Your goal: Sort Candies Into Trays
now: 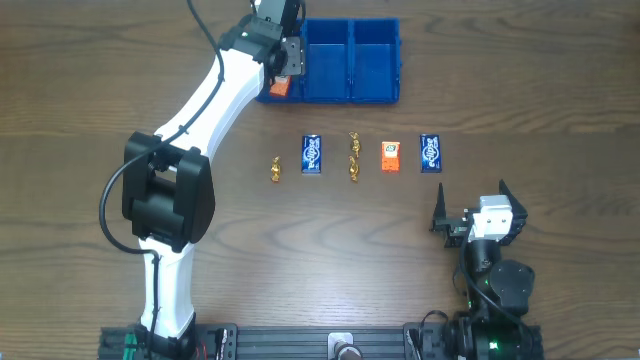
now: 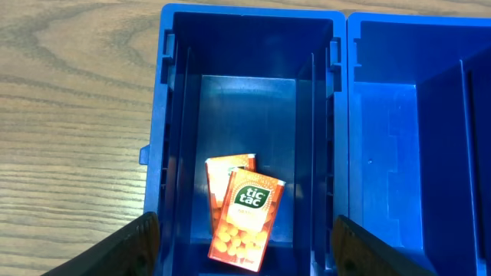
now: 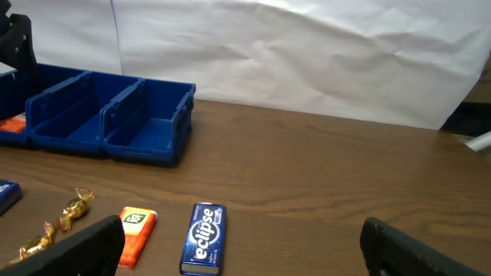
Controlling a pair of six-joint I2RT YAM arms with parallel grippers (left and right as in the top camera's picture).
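— Start at the left. What is your left claw doing?

— My left claw [image 2: 245,226] hangs over the leftmost blue bin [image 2: 173,115] at the far side of the wooden table [image 1: 560,100]. Its fingers are spread wide and there is nothing between them.

— And what is in that bin?

— Two orange boxes [image 2: 247,218] lie on its floor, one partly on top of the other. The middle bin [image 1: 328,70] stands touching it, and the right bin [image 1: 375,70] touches that one, so the three make one row.

— What is on the table in front of the bins?

— A line of candies sits nearer to me than the bins and apart from them. First comes a lone gold-wrapped candy [image 1: 276,170]. Beside it is the first blue pack [image 1: 312,154], lying flat. Then there is a short column of gold-wrapped candies [image 1: 353,158]; I cannot tell exactly how many. After those an orange box [image 1: 390,156] lies flat, and the second blue pack [image 1: 431,153] ends the line.

— And your right claw?

— My right claw [image 3: 242,230] is raised above the table, close to my base, on the near side of that line. The second blue pack is the candy nearest to it, but they do not touch. Its fingers stand wide apart and it holds nothing.
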